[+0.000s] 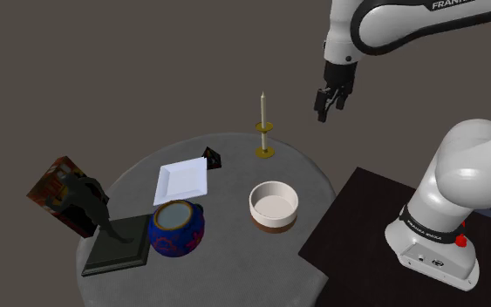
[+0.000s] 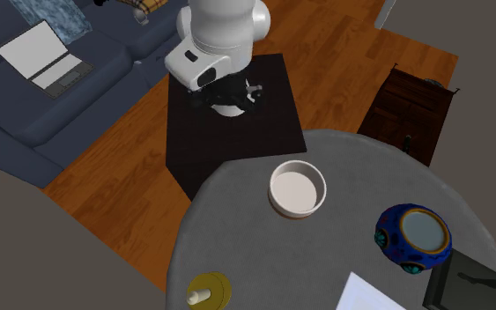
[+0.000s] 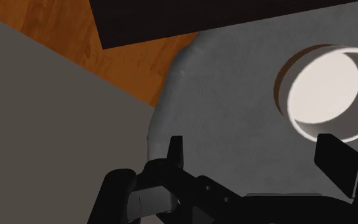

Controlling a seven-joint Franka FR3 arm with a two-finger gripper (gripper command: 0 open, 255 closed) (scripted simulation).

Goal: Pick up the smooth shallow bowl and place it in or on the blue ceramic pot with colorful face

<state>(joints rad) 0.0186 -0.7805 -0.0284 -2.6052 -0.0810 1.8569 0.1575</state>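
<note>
A white Franka arm holds its black claw (image 1: 330,102) in the air with fingers parted, empty, above the far side of a round grey tabletop (image 1: 235,262) and right of a white candle (image 1: 263,127) in a brass holder. On the tabletop, a white shallow bowl (image 1: 274,207) with a brown base sits on the side nearest the dark stand (image 1: 357,228). Left of it and apart stands a blue pot (image 1: 176,228) with coloured markings. A white square plate (image 1: 182,180) lies behind the pot, and a dark slab (image 1: 117,245) lies just beside it.
</note>
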